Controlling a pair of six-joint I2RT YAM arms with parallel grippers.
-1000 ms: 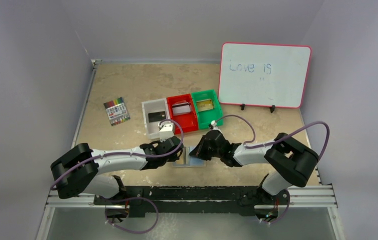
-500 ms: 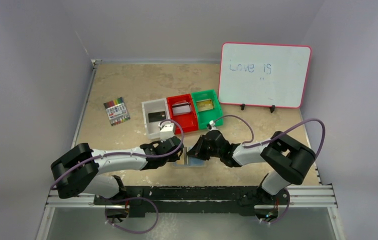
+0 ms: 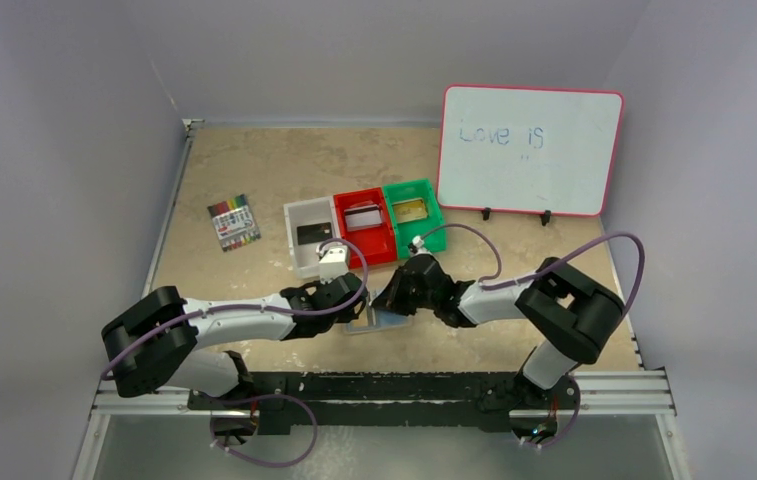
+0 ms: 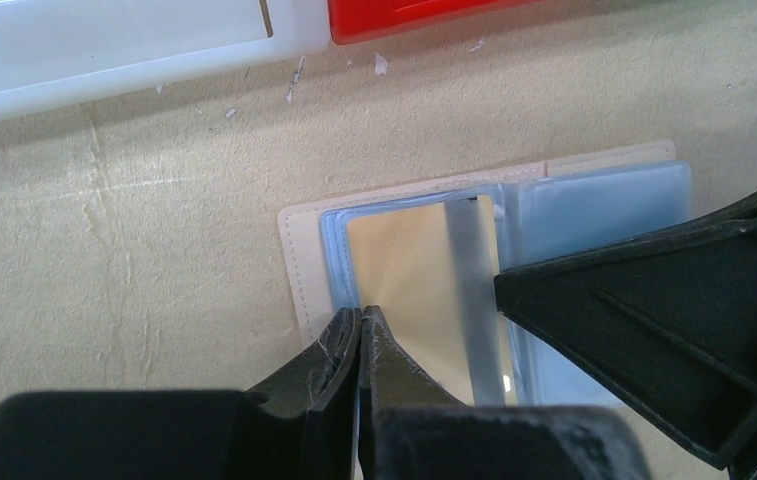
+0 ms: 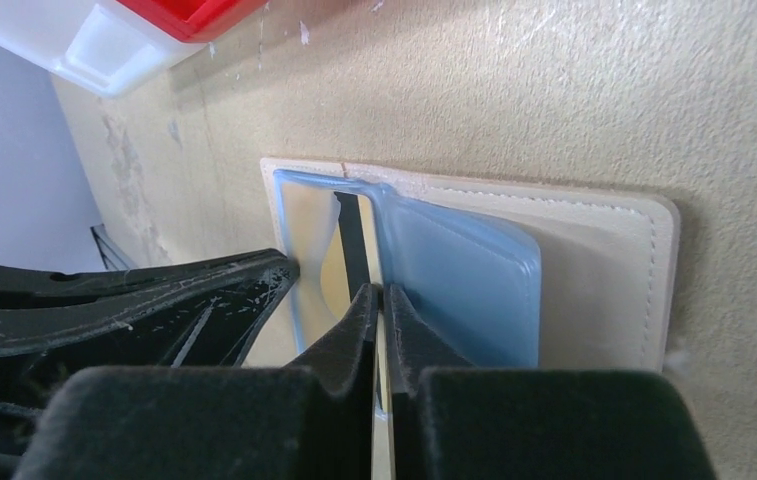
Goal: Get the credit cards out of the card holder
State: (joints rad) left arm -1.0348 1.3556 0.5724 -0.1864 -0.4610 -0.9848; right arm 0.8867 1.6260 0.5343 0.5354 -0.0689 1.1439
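Here's the card holder (image 4: pixel 299 270), lying open and flat on the bench (image 4: pixel 154 230), low centre of the overhead view, squeezed between the two wrists. Beige outside down, pale blue sleeves up. A gold card (image 4: pixel 414 270) with a dark stripe sits in the left-hand sleeve, and that's the one in play.

The left gripper (image 4: pixel 359 335) comes in from the bottom of its own view. Its fingers (image 4: pixel 329 360) are pressed tight together, their tips on the near edge of that sleeve. I'd say it is there to pin the holder so nothing slides. Whether it actually nips the plastic, I cannot tell.

The right gripper (image 5: pixel 378 295) reaches in from the right. Its fingers (image 5: pixel 349 330) are down to a sliver of a gap right at the stripe, with something thin and pale in the slit. That looks like the card's edge, pinched for the pull (a judgement, mind you). The blue sleeve bulges up beside it.

Further up the overhead view stand three bins in a row. The white bin (image 3: pixel 292 215) holds a black card (image 3: pixel 312 233), and the red bin (image 3: pixel 382 250) holds a silver one (image 3: pixel 362 216). The green bin (image 3: pixel 432 238) holds a tan-gold one (image 3: pixel 411 210). So I'd call this well along, with sorted cards waiting.

Beyond them, a marker pack (image 3: pixel 234 222) lies at left and a whiteboard (image 3: pixel 529 160) stands at upper right.
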